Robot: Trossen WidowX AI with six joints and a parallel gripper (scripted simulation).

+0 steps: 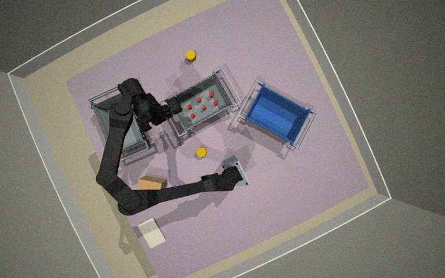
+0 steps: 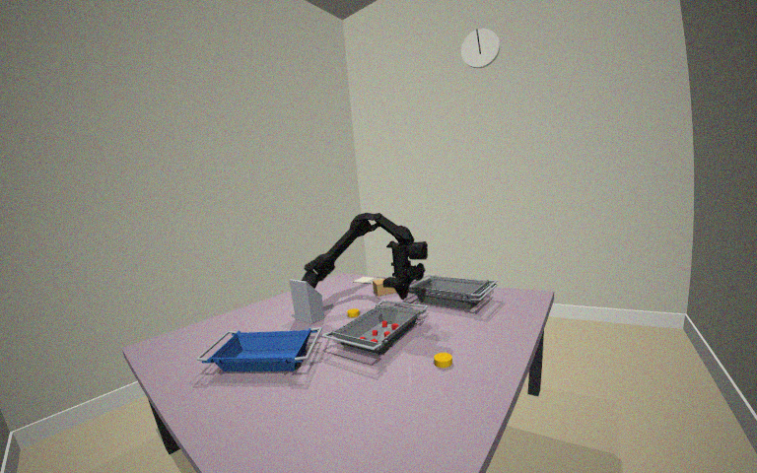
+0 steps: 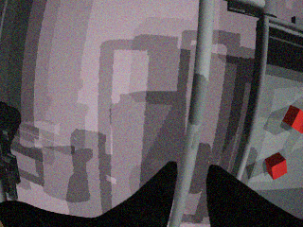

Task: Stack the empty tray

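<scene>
The loaded grey tray [image 1: 199,88] [image 3: 284,85] stands mid-table with several red blocks [image 1: 204,108] [image 2: 384,323] [image 3: 276,165]. Its far bar [image 1: 232,83] is swung out. Its near bar [image 3: 201,71] is also out beyond the end, beside the arm. My gripper [image 2: 402,296] [image 3: 191,170] points down at this end, fingers slightly apart. In the wrist view the bar runs between the fingertips, but no grip on it shows; their height relative to it is unclear. The empty grey tray [image 1: 132,134] [image 2: 447,287] is partly hidden under the arm in the overhead view.
A blue tray [image 1: 272,114] [image 2: 256,365] with its own bars stands close to the loaded tray's far end. Yellow discs [image 1: 190,55] [image 1: 201,152] lie on either side of the loaded tray. A tan block [image 1: 151,182], a pale pad [image 1: 152,232] and a grey upright block [image 2: 307,302] are nearer the base.
</scene>
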